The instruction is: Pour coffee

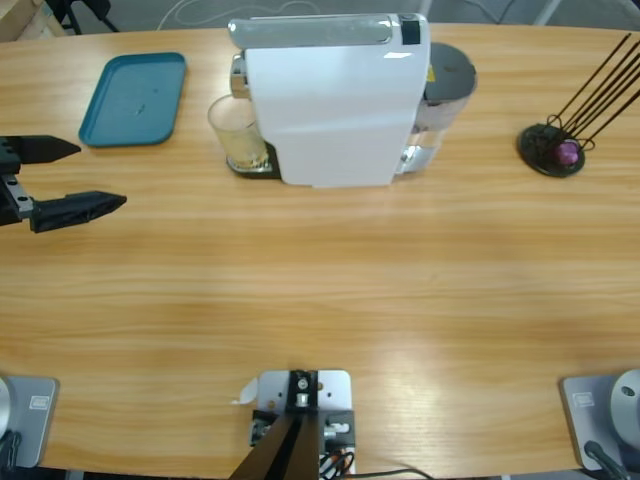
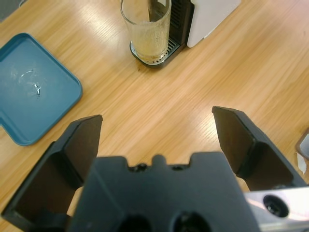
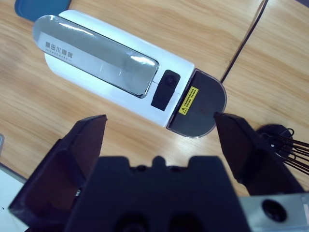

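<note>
While the near half of the counter (image 1: 330,300) carries nothing of the task, the left tool (image 1: 72,178) hangs at the left edge with its jaws spread wide and nothing between them. In its wrist view the glass (image 2: 146,30) stands straight ahead, well apart from the tips. The coffee (image 2: 148,46) is pale and fills most of that glass, which sits on the drip grate (image 2: 155,59) at the left side of the white coffee machine (image 1: 335,95).

The step in hand looks like the reach for the glass. To do it well, I would keep the jaws wide, come in level from the left, and close low on the wall, clear of the spout overhead, then draw the glass straight out before any tilt.

The right tool (image 3: 159,145) is likewise released and empty, hanging on the near side of the machine and looking down on its lid; it does not show in the high view.

Counted: one glass, one machine, one blue tray (image 1: 134,98) far left, one black wire rack (image 1: 553,148) far right holding one purple capsule (image 1: 568,152).
</note>
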